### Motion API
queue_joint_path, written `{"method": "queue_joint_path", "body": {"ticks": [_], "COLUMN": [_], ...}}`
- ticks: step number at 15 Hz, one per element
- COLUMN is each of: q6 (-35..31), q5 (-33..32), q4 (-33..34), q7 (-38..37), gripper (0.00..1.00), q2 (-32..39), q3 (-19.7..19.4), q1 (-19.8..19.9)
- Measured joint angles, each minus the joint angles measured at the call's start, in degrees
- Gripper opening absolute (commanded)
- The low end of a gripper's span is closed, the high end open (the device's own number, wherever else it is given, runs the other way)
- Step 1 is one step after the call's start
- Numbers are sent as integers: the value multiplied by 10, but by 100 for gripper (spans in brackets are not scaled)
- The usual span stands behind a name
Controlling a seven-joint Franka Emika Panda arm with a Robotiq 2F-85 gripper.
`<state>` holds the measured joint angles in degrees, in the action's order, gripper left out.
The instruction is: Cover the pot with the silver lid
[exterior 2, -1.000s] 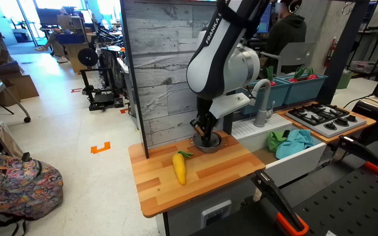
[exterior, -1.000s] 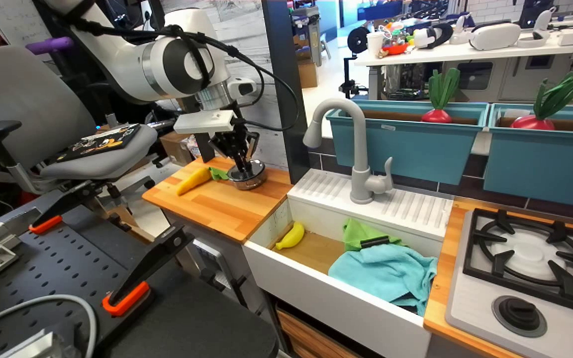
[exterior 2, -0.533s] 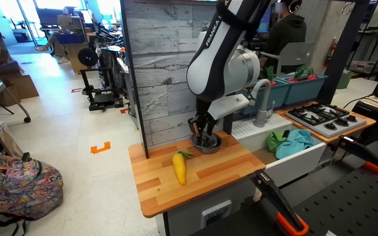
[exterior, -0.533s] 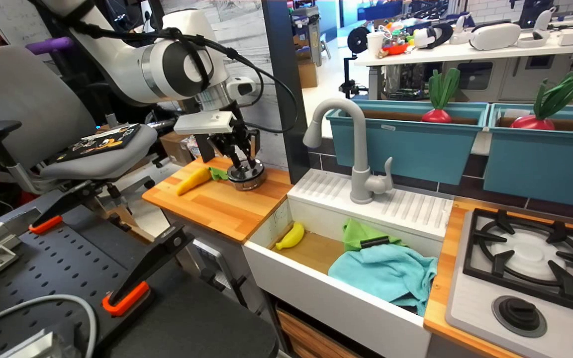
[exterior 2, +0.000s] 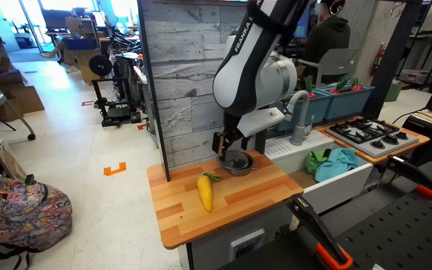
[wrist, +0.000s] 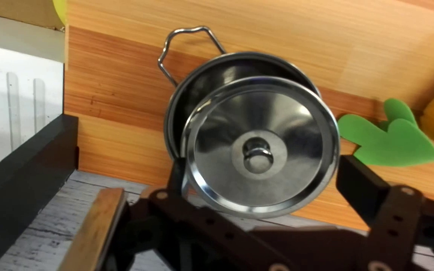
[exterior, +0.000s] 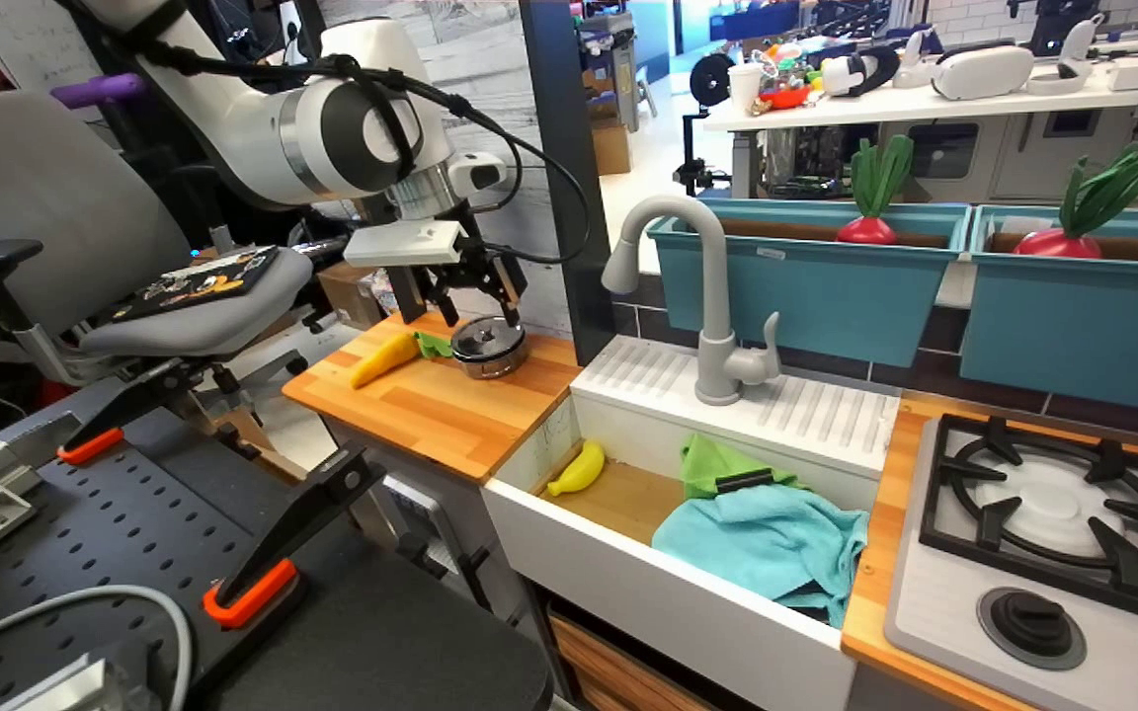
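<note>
The silver lid (wrist: 258, 162) lies on the small silver pot (exterior: 493, 369), off centre. In the wrist view a dark crescent of the inside shows beside the pot's rim (wrist: 187, 88). Both exterior views show the lid (exterior 2: 236, 160) shifted towards the wall side. My gripper (wrist: 262, 167) stands open just above, its black fingers (wrist: 362, 188) spread to either side of the lid with the knob between them, gripping nothing. In an exterior view the gripper (exterior: 481, 318) hangs over the lid. Whether the left finger touches the rim, I cannot tell.
A yellow toy vegetable (exterior 2: 205, 192) with green leaves (wrist: 398, 143) lies beside the pot on the wooden counter (exterior 2: 261, 191). A plank-patterned wall (exterior 2: 189, 112) rises close behind. The white sink (exterior: 658, 612) adjoins, with a faucet (exterior: 715, 296), banana (exterior: 579, 469) and cloths (exterior: 767, 538).
A second ago the fingers were together at the lid's middle. They have spread wide apart, letting go, and the lid stays on the pot. The arm has barely moved.
</note>
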<state>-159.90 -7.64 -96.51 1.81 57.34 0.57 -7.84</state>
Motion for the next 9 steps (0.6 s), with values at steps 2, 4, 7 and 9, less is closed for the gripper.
{"method": "queue_joint_path", "body": {"ticks": [2,4,7,9], "q6": [0,0,0,0], "q5": [0,0,0,-1], "q4": [-8,-30,-82,-122], "q7": [3,6,13,25], "gripper": [100,100,100,100], "q2": [-9,-31,-83,-124], "q3": [2,3,5,8], "q1": [-1,-3,-4,-4]}}
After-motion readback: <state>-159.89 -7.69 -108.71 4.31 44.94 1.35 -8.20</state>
